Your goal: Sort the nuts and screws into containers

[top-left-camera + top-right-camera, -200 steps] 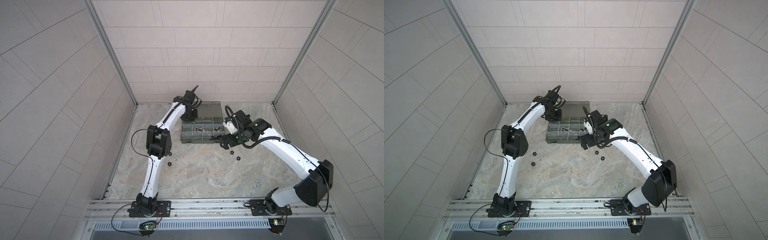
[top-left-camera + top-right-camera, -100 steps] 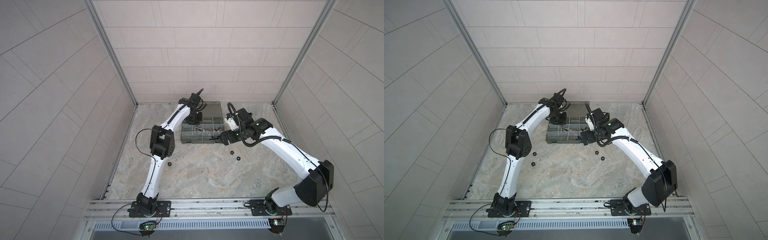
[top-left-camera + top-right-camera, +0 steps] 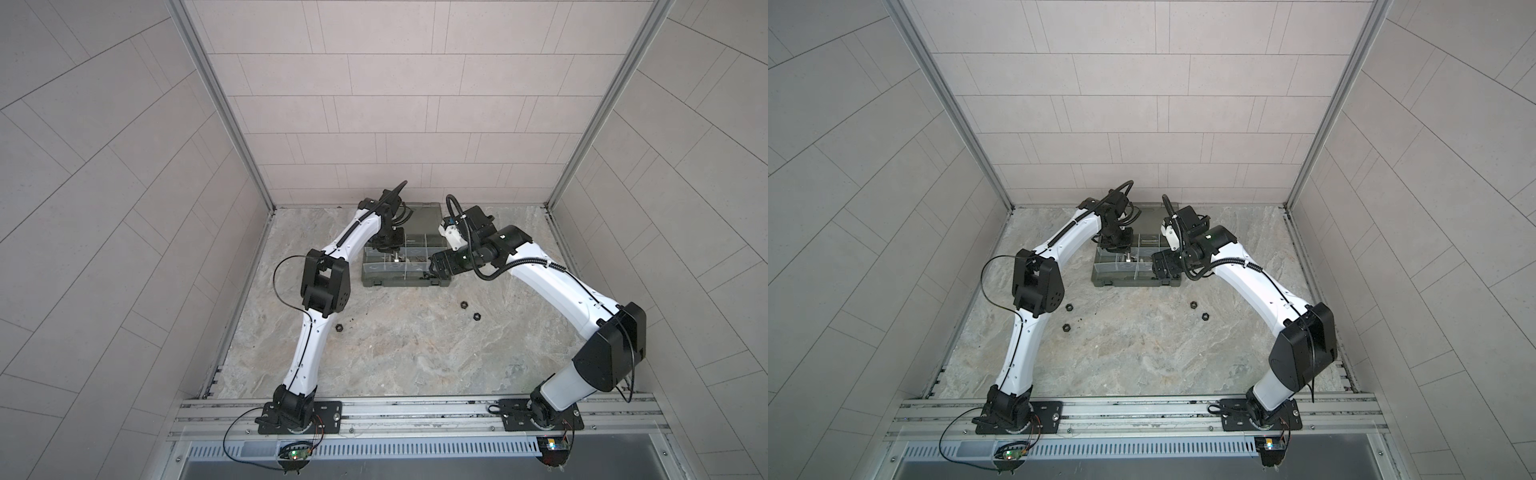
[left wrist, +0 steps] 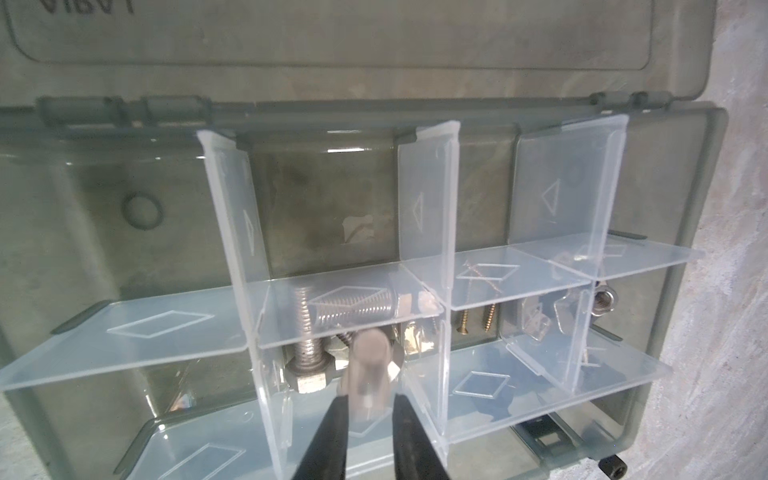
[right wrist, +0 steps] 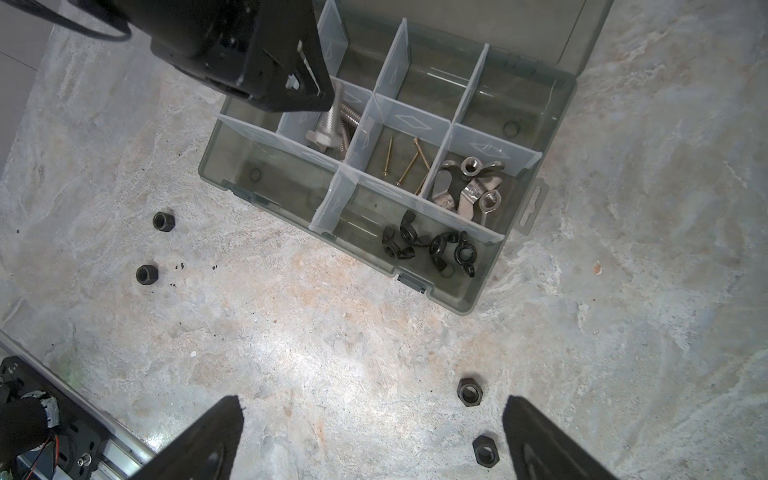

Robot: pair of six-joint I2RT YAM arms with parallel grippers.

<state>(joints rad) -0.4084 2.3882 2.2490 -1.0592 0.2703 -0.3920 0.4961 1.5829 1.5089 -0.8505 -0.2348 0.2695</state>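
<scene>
Bolt blurred between left hand fingers, perhaps loose; sharp from right wrist.

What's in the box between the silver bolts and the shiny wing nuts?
Thin gold screws, in the compartment between the silver bolts and silver wing nuts, shown in the right wrist view.

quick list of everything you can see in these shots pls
case: one, grey-green, far side of table, lid open
bolts: at least three, silver, middle-row compartment
screws: three, brass, next compartment along
silver wing nuts: about four, compartment beside the screws
black wing nuts: several, near-row compartment
hex nuts: four, black, loose on table, two each side
arms: two, white and black
left gripper: black, over bolt compartment, blurred bolt between its tips
right gripper: black, open, above table by two hex nuts
</scene>
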